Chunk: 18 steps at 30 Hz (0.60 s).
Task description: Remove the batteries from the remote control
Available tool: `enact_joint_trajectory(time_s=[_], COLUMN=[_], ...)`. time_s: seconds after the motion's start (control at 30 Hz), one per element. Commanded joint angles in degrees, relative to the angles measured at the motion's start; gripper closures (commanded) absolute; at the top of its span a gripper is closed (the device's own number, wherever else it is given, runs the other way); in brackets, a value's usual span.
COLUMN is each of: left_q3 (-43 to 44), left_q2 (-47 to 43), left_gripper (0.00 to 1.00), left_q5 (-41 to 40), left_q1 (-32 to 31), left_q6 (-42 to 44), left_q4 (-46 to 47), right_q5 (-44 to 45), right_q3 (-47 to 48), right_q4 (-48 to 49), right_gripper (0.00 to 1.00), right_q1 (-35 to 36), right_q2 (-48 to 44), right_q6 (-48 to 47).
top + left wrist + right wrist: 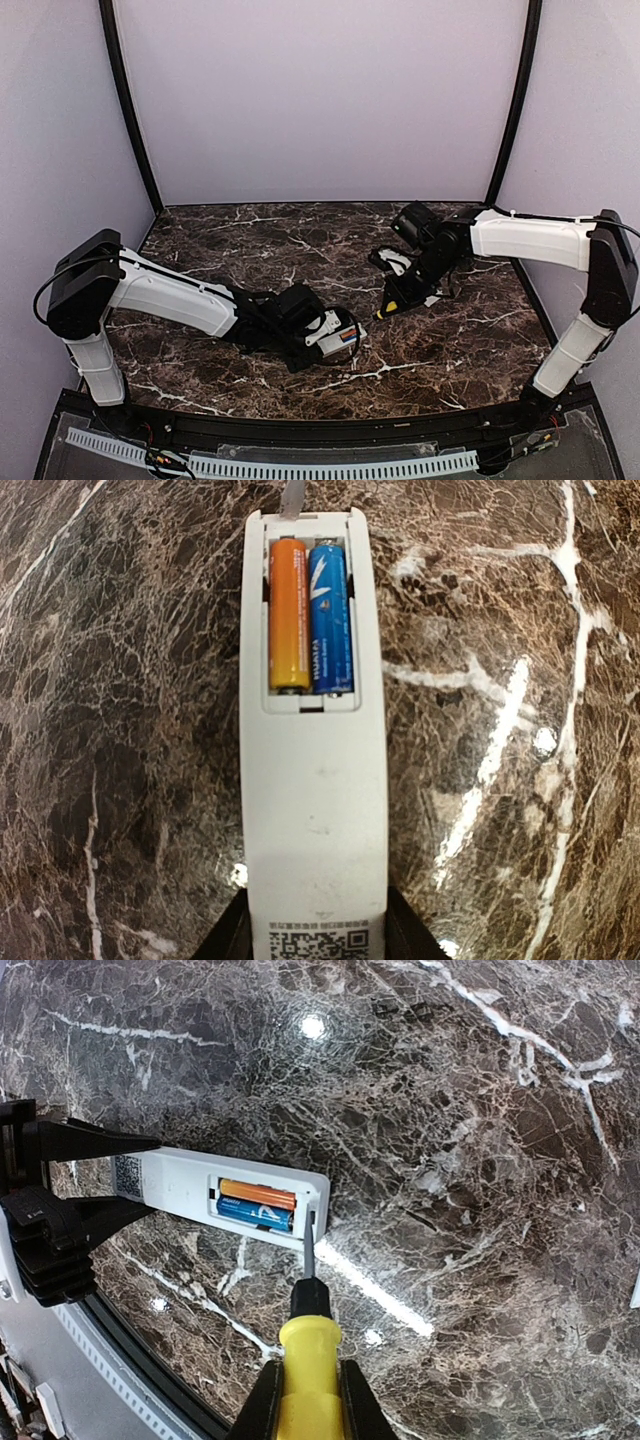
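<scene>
The white remote control (315,800) lies back-up with its battery bay open. Two batteries sit side by side in it, one showing orange (288,615) and one blue (330,615). My left gripper (315,942) is shut on the remote's code-mark end, just above the marble; both show in the top view too, gripper (325,335) and remote (347,335). My right gripper (308,1400) is shut on a yellow screwdriver (308,1360). Its grey blade touches the remote (190,1182) at the bay's end, next to the batteries (255,1207).
The dark marble table (450,350) has a black front rail (300,430). A small white piece (396,263) lies beside the right wrist. My left gripper's black fingers (70,1145) fill the left of the right wrist view.
</scene>
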Motion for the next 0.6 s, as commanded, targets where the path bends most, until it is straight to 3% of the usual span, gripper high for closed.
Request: enact_joint_trajectory(time_s=[0.0,0.57], left_q3=[1.1,1.1], left_q2=[0.7,1.0], left_gripper=[0.99,1.00], left_q5=[-0.3,-0.3], left_q1=[-0.2,-0.2], left_q6=[0.6,0.3], left_q4=[-1.4,-1.3], right_q5=[-0.7,-3.2], right_q3=[1.1,1.0], right_q4=[0.5,1.5], right_gripper=[1.00,1.00], right_q1=[0.7,1.6], right_q2=[1.2,1.8], right_q6=[-0.4,-0.6])
